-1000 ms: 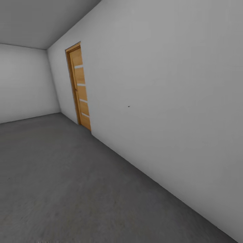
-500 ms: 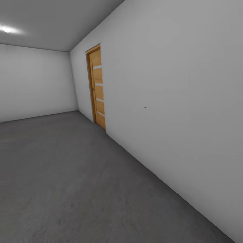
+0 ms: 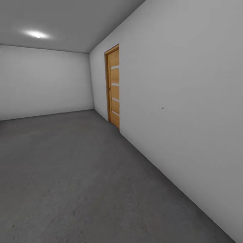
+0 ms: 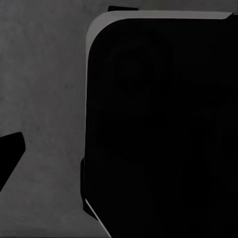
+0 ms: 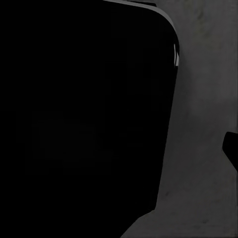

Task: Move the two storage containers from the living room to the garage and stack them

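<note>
From the head camera we're looking into the garage point(image 3: 47, 81), bare and plain: light grey walls, a ceiling light point(image 3: 37, 34) glowing at upper left, and the floor point(image 3: 74, 175), dark mottled concrete, running wide open from near to far. A long wall point(image 3: 189, 101) runs along the right side, and set into it toward the far end is a wooden door point(image 3: 114, 87) with pale horizontal strips, shut as far as I can judge. No orange-red bin anywhere in this picture, so I can't say which way the storage containers lie from either arm, nor how their long sides run, nor which arm is nearer. Over to the left wrist camera: a big black rounded body point(image 4: 158, 124) with a pale rim, which I take for part of the robot itself, and grey concrete beside it; a dark tip point(image 4: 10, 151) pokes in at the edge, perhaps a finger, but whether the fingers stand apart or together I cannot tell. Right wrist camera, much the same: black bulk point(image 5: 84, 114), concrete alongside, a dark sliver point(image 5: 232, 148) at the edge, and again the fingers' state can't be read. My judgement: this is a travelling moment, nothing carried that I can see. Room to move is generous on the left and ahead; the right wall is the one edge to mind.
</note>
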Available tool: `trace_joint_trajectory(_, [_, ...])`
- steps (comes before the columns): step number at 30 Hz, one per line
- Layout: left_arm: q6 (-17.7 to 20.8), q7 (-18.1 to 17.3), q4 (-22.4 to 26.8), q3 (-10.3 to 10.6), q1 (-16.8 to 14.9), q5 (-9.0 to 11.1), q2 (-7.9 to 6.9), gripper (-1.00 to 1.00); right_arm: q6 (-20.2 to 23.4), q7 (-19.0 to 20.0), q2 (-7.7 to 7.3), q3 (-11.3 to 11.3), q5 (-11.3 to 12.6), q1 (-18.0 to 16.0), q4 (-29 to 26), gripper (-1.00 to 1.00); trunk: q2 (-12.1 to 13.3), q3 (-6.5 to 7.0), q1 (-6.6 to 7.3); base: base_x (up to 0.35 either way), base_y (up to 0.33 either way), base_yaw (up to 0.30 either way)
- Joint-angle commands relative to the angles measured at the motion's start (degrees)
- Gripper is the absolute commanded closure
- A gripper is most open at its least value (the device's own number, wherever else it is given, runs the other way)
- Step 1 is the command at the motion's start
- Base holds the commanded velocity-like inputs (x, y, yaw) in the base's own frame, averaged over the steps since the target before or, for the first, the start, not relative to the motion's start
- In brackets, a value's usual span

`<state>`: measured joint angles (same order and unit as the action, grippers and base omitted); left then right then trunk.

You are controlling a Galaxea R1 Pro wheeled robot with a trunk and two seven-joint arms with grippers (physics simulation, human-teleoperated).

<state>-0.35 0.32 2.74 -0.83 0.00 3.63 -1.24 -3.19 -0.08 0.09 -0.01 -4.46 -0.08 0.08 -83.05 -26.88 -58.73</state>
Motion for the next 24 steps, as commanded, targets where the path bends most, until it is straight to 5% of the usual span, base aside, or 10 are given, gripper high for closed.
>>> trace_joint_trajectory(1, [0.0, 0.0, 0.0, 0.0, 0.0, 0.4, 0.01, -1.0, -0.1, 0.0, 0.0, -0.1, -0.5, 0.0, 0.0, -1.0, 0.0, -0.04, 0.0, 0.0, 0.0, 0.3])
trace_joint_trajectory(10, [0.0, 0.0, 0.1, -0.2, 0.0, 0.6, 0.25, -1.0, -0.1, 0.0, -0.02, 0.1, -0.4, 0.0, 0.0, -1.0, 0.0, -0.04, 0.0, 0.0, 0.0, 0.3])
trace_joint_trajectory(16, [0.0, -0.3, 0.1, -0.5, 0.0, 0.8, 2.99, -1.0, -0.1, 0.0, -0.07, 0.1, -0.4, 0.0, 0.0, -1.0, 0.0, -0.04, 0.0, 0.0, 0.0, 0.3])
trace_joint_trajectory(24, [0.0, -0.3, 0.1, -0.4, 0.0, 1.0, 2.95, -1.0, -0.1, 0.0, -0.06, 0.1, -0.3, 0.0, 0.0, -1.0, 0.0, -0.04, 0.0, 0.0, 0.0, 0.3])
